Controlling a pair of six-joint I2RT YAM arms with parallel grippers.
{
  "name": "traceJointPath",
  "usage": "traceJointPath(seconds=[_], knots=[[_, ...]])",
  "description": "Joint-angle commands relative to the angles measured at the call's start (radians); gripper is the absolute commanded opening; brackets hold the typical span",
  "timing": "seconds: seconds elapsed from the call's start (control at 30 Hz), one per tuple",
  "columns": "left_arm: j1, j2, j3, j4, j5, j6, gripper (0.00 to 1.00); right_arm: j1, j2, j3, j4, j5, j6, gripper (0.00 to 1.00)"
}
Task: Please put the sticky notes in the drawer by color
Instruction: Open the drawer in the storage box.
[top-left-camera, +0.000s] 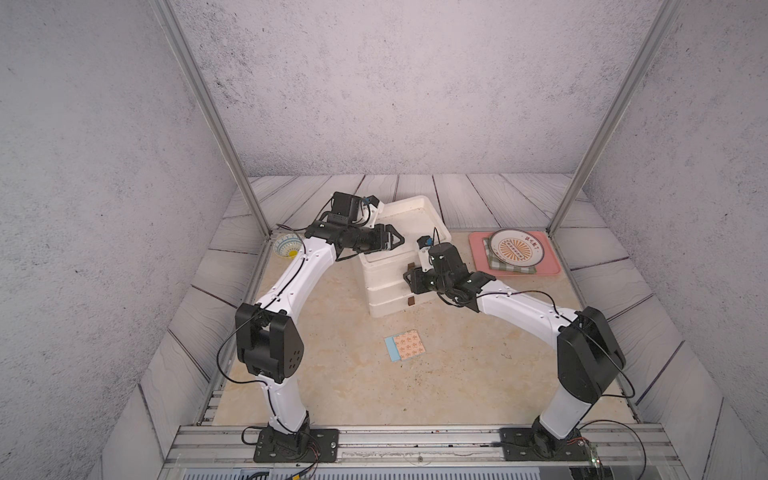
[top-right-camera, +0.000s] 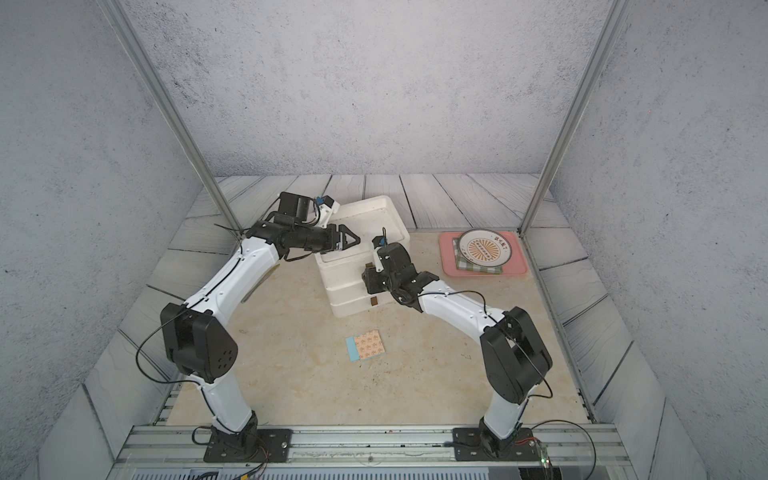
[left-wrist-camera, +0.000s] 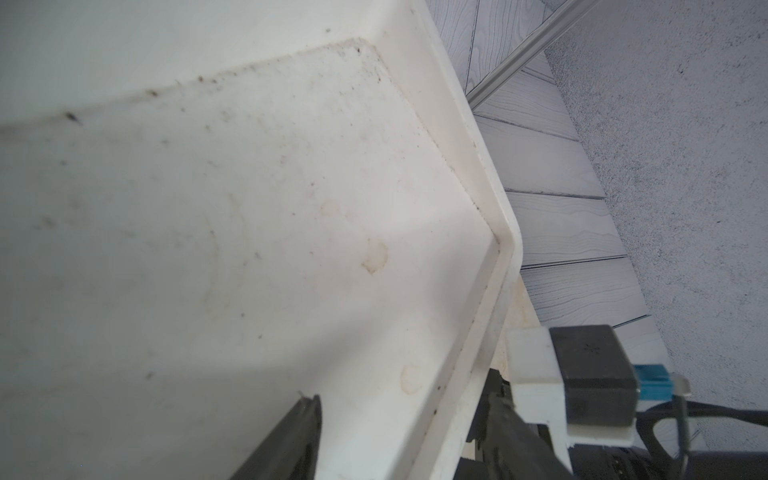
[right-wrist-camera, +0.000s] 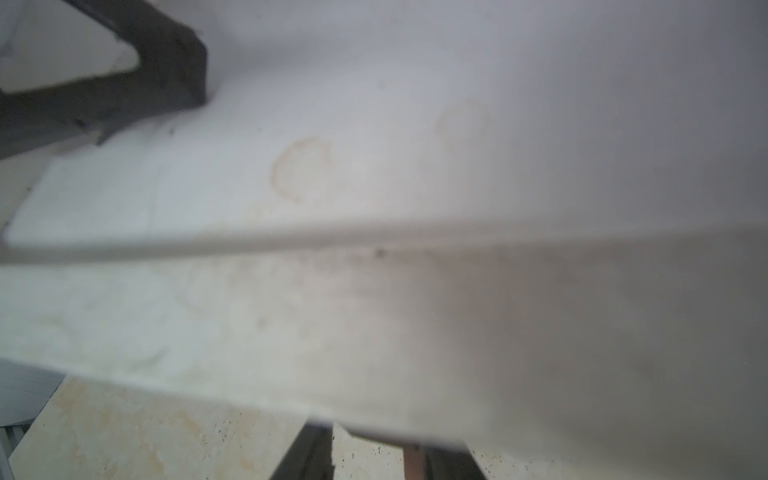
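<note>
The drawer (top-left-camera: 384, 305) (top-right-camera: 345, 303) is a white three-tier cabinet with a rimmed top, standing mid-table. An orange-patterned sticky note (top-left-camera: 405, 345) (top-right-camera: 365, 345) with a light blue edge lies flat on the table in front of it. My left gripper (top-left-camera: 392, 241) (left-wrist-camera: 401, 390) is open and straddles the top's rim (left-wrist-camera: 490, 199), one finger inside and one outside. My right gripper (top-left-camera: 409, 279) (right-wrist-camera: 382, 440) is at the middle tier's front. Its jaws stand apart around a brown tab handle (right-wrist-camera: 413, 457), which lies against one finger. The top (top-left-camera: 410, 266) and bottom (top-left-camera: 411, 301) handles are uncovered.
A pink tray (top-left-camera: 552, 266) at the back right carries a green checked cloth and a patterned plate (top-left-camera: 515, 248). A small patterned bowl (top-left-camera: 286, 245) sits at the table's left edge behind my left arm. Metal posts (top-left-camera: 569, 208) stand at the back corners.
</note>
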Motion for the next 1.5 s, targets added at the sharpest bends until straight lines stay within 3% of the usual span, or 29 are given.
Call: traceJointPath(seconds=[0.0,0.33,0.8,1.47], knots=[[0.017,0.044,-0.048,-0.107,-0.019,-0.021,0.68,-0.005,0.020,0.025,0.073,0.036,-0.024,0.35],[0.033,0.060,-0.058,-0.090,0.004,-0.036,0.67,-0.005,-0.017,0.037,0.054,0.030,-0.043,0.00],[0.036,0.066,-0.058,-0.092,0.002,-0.040,0.67,-0.005,-0.151,-0.080,0.033,0.046,-0.058,0.00],[0.037,0.074,-0.061,-0.090,0.005,-0.048,0.67,-0.004,-0.317,-0.115,-0.060,0.034,-0.038,0.00]])
